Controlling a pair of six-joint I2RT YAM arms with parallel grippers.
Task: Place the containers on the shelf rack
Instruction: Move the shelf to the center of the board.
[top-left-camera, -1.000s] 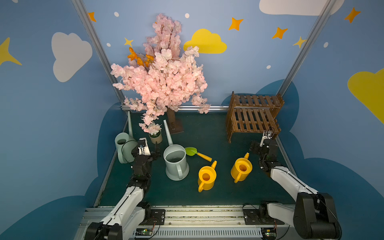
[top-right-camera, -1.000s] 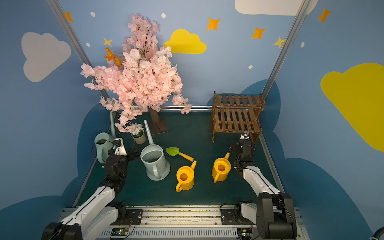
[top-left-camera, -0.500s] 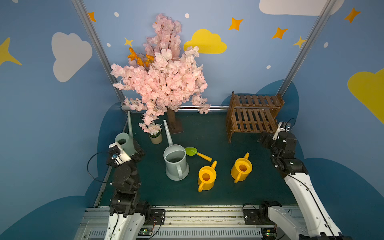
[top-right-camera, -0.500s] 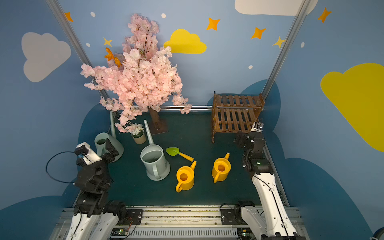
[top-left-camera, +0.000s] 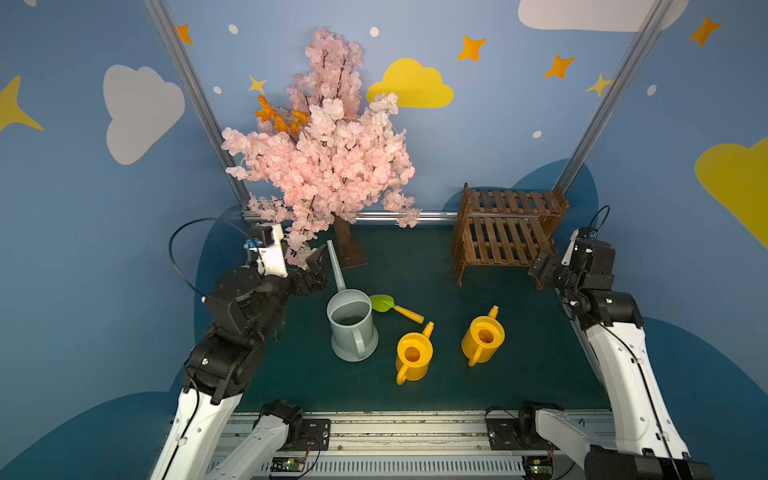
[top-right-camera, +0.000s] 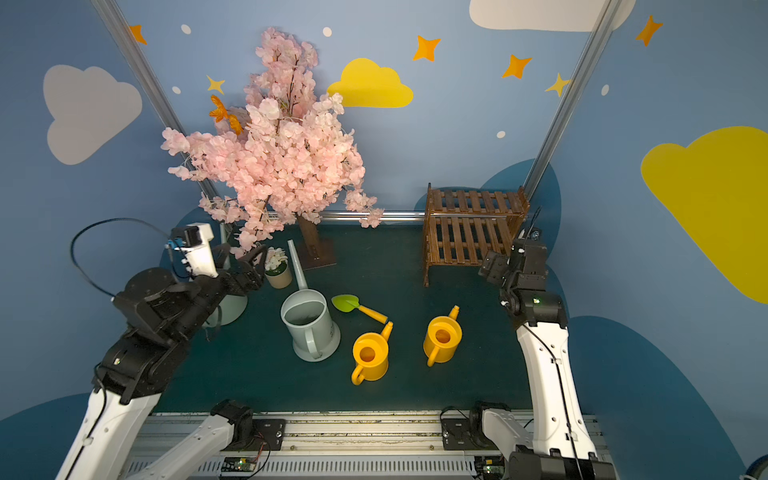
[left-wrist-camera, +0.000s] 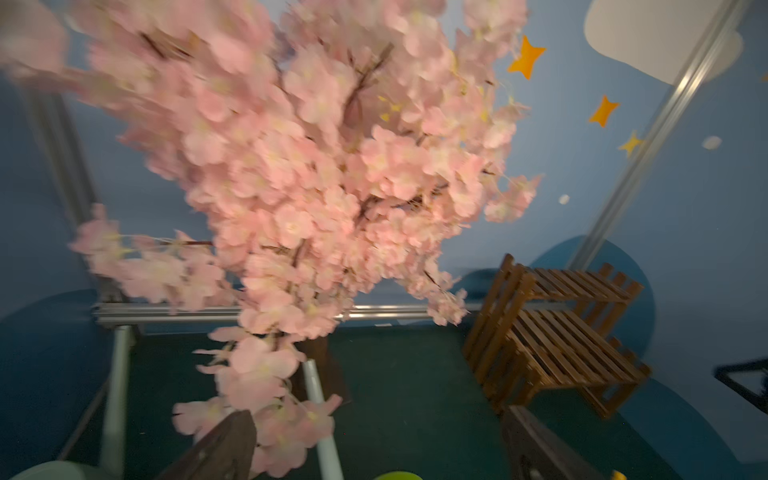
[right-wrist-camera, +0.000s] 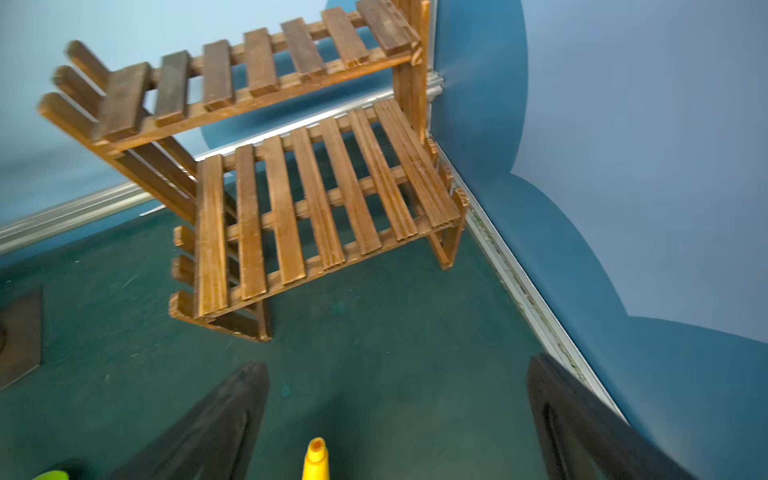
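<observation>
shelf rack of dark brown wood slats, with two steps, stands in the far right corner of the dark green floor mat. the black and white left arm is bent up high by the left wall. its left pincer points at the big pink blossom tree, fingers wide apart, holding nothing. the right arm reaches up along the right wall. the right pincer hangs just beside the rack's front right leg, fingers wide apart too, holding nothing.

four plastic watering cans stand on the mat. two are big with long thin spouts: the big pale green can sits under the left arm, and the big blue-grey can sits in the middle, near the left pincer. two are small with short orange-tipped spouts: the middle yellow can in front, and the right yellow can nearer the right pincer. in the right wrist view a yellow spout tip shows low between that pincer's fingers.
</observation>
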